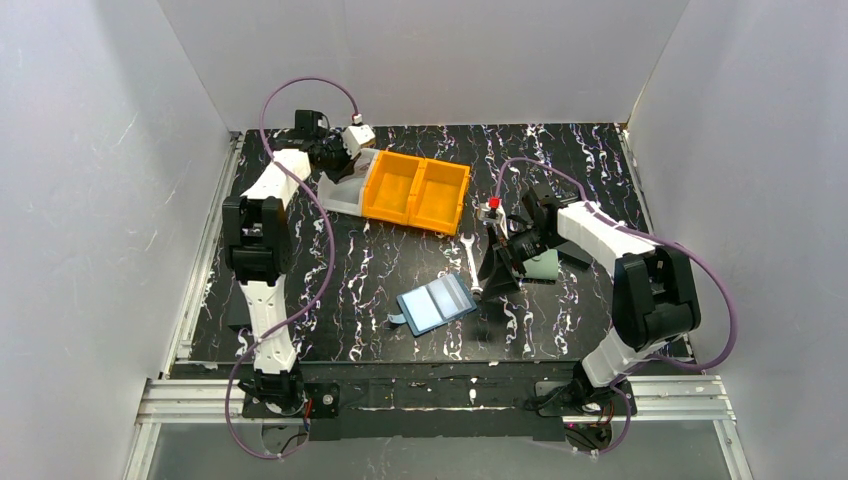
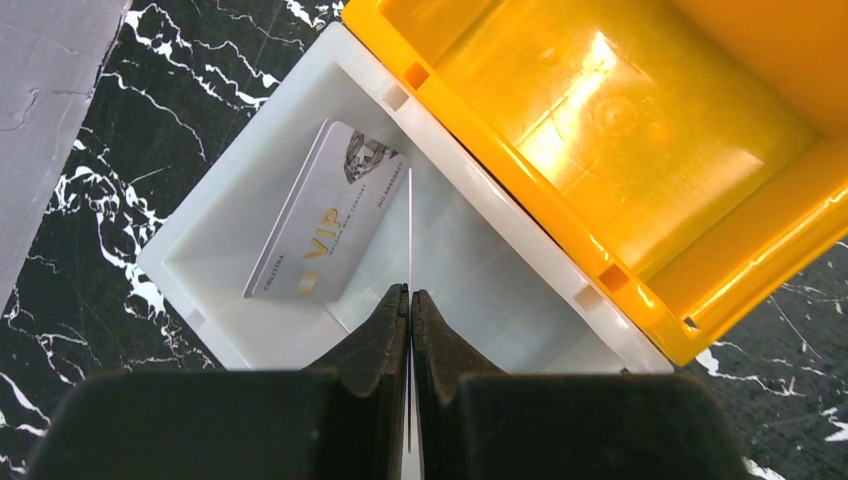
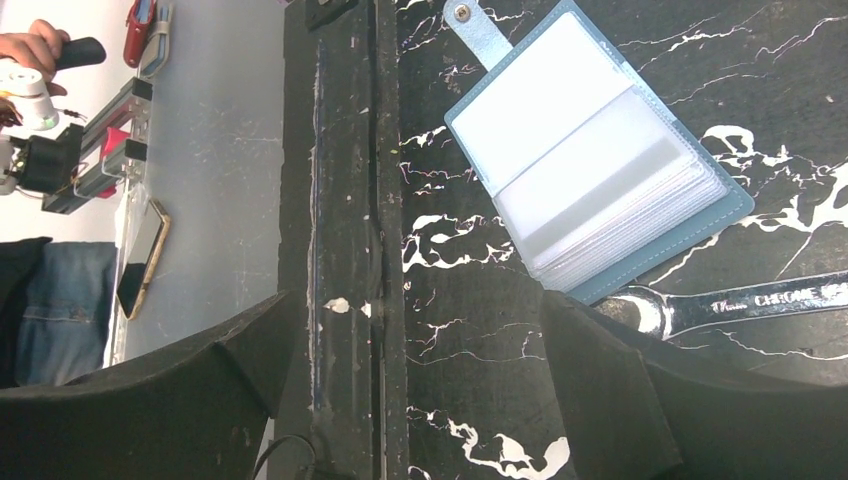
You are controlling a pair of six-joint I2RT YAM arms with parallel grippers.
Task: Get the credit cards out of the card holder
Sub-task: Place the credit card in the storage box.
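Currently drop-off step: left gripper (image 2: pixel 409 292) pinches held card (image 2: pixel 410 225) edge-on above white tray (image 2: pixel 480 262), VIP card (image 2: pixel 325 215) lying inside. Right gripper (image 3: pixel 415 335) spread, near open holder (image 3: pixel 600 150) mid-table. Next, likely: release over tray, return to holder.

The card holder (image 1: pixel 437 303) is a small blue wallet, lying open & flat on the black marbled table (image 1: pixel 350 270), front-centre. It is light blue inside w/ a stack of clear pockets, its snap flap (image 3: pixel 470 25) sticking out at one side. One credit card (image 2: pixel 325 215), pale grey w/ gold "VIP" print, lies face-up inside the white bin (image 2: pixel 190 260); a 2nd card (image 2: pixel 410 225) shows only as a thin edge, pinched in the left gripper (image 2: pixel 409 297) above the same bin.
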